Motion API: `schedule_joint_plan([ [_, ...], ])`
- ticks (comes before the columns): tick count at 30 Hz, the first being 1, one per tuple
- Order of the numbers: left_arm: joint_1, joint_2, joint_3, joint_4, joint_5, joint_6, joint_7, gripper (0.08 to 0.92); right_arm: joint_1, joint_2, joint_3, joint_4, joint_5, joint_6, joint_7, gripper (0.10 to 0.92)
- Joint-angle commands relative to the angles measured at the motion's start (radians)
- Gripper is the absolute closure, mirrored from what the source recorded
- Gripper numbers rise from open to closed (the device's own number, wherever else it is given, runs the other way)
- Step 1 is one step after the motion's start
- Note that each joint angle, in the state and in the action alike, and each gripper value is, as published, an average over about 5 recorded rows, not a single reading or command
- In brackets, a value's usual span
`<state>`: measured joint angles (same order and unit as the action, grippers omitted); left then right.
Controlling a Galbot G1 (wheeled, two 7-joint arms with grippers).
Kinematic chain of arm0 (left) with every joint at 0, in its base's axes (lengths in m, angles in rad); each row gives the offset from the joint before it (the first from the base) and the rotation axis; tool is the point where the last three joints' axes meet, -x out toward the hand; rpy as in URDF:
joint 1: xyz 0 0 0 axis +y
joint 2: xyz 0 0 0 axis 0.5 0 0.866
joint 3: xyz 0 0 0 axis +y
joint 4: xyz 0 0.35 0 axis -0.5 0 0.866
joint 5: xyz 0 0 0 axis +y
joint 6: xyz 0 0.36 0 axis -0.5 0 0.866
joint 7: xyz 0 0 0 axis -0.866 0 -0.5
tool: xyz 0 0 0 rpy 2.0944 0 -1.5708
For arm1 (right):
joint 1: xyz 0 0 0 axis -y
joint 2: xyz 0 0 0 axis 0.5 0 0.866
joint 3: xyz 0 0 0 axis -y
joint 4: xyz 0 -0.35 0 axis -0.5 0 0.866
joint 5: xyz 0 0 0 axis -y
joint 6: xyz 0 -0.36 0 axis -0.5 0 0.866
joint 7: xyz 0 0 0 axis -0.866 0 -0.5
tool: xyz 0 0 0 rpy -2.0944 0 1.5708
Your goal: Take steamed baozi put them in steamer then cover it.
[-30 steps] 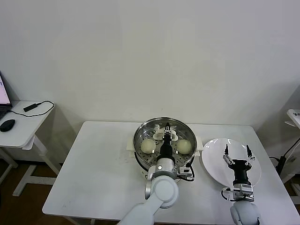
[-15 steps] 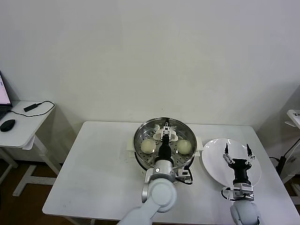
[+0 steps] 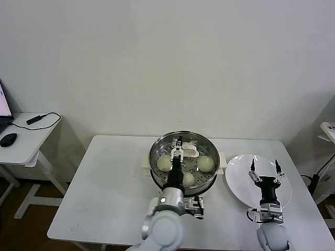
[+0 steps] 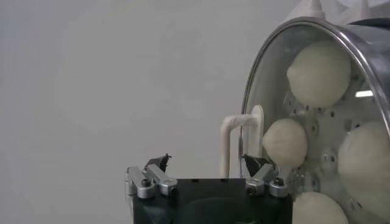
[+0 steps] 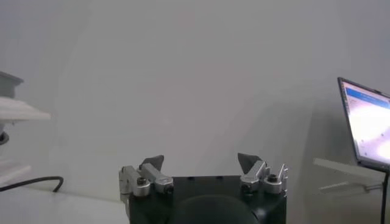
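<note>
Four baozi [image 3: 188, 179] sit in the steamer [image 3: 157, 149]. Head view: my left tool [image 3: 178, 146], fingers apart and empty, hangs over them; right tool [image 3: 264, 170] spread above the plate [image 3: 238, 183]. Left wrist view: buns [image 4: 284, 142] clear. A see-through lid covers them.

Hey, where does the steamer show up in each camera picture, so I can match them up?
Head view: the steamer sits mid-table, buns inside, under the open left gripper.
Left wrist view: its shiny rim and buns fill the side beyond the gripper.
Right wrist view: no steel basket visible; I cannot tell what the white edge at the frame's border is.
Shared landmark: the white loop handle, seen in head and left wrist views.
</note>
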<state>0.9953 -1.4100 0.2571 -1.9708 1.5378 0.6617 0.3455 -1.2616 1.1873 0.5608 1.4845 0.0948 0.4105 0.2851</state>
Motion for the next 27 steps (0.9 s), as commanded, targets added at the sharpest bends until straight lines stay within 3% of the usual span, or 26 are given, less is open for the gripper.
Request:
schedule_joint_plan([
  [1, 0.041, 0.147, -0.23, -0.202, -0.497, -0.06, -0.194, 0.177, -0.009, -0.022, -0.016, 0.027, 0.098, -0.037, -0.03, 0.203],
  [4, 0.028, 0.149, -0.384, -0.125, -0.781, -0.176, -0.344, 0.177, -0.022, -0.037, -0.032, 0.049, 0.185, -0.068, -0.055, 0.203],
  [7, 0.021, 0.161, -0.536, -0.013, -1.077, -0.323, -0.424, 0.177, -0.038, -0.049, -0.045, 0.068, 0.256, -0.098, -0.074, 0.203],
  [13, 0.02, 0.198, -0.688, 0.245, -1.448, -0.703, -0.394, 0.177, -0.055, -0.061, -0.054, 0.081, 0.316, -0.135, -0.087, 0.203],
  [18, 0.046, 0.194, -0.742, 0.343, -1.554, -0.802, -0.357, 0.177, -0.072, -0.062, -0.046, 0.109, 0.344, -0.154, -0.113, 0.203],
  [27, 0.085, 0.169, -0.756, 0.363, -1.585, -0.874, -0.325, 0.177, -0.087, -0.057, -0.045, 0.117, 0.355, -0.114, -0.144, 0.203],
])
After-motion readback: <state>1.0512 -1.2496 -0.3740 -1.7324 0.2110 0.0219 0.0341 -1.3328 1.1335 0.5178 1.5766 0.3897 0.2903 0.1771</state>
